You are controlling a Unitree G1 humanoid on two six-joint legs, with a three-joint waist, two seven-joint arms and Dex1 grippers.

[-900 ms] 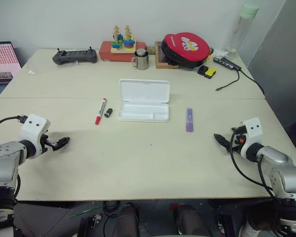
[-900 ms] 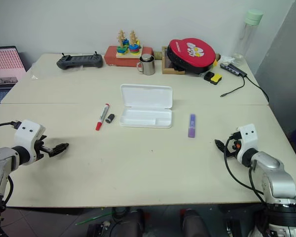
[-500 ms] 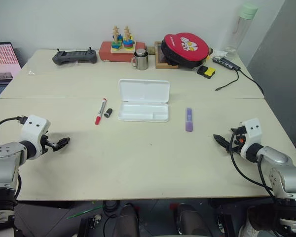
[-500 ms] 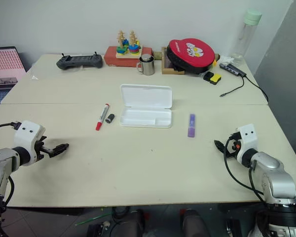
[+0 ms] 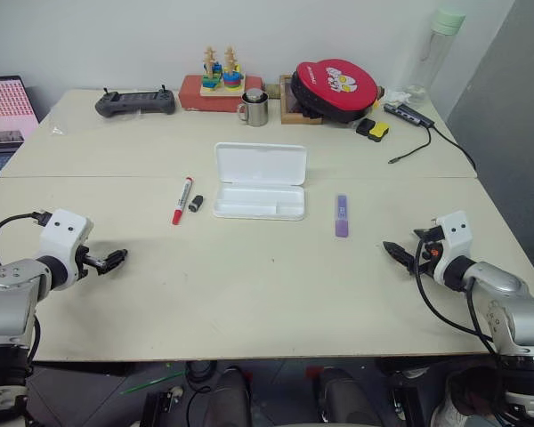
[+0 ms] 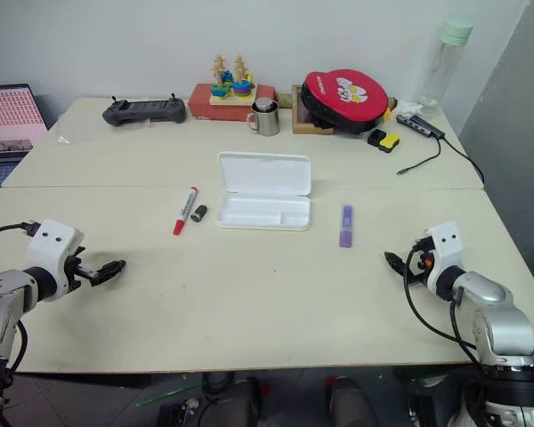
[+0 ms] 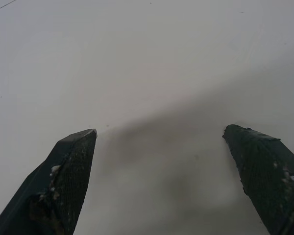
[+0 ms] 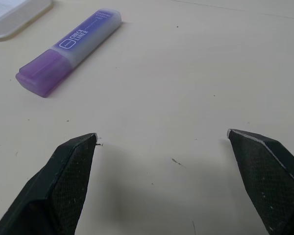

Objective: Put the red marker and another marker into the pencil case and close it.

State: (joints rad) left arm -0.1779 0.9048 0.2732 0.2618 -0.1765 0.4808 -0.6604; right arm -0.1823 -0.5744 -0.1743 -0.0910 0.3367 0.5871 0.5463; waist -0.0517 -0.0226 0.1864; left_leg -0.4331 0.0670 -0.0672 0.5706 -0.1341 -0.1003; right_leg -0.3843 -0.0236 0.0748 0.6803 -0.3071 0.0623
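Pencil case (image 5: 259, 181) lies open mid-table, lid folded to far side. Red marker (image 5: 182, 199) just left of it, beside small black cap (image 5: 195, 204). Purple marker (image 5: 341, 215) right of case. Left gripper (image 5: 116, 258) and right gripper (image 5: 394, 253) both spread wide, empty, near edge.

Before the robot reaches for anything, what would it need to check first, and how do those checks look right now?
1. Pencil case lid open: ok.
2. Red marker lying free on the table, left of the case: ok.
3. Purple marker lying free, right of the case: ok.
4. Left gripper open and holding nothing: ok.
5. Right gripper open and holding nothing: ok.
6. Small black cap beside the red marker, not blocking it: ok.
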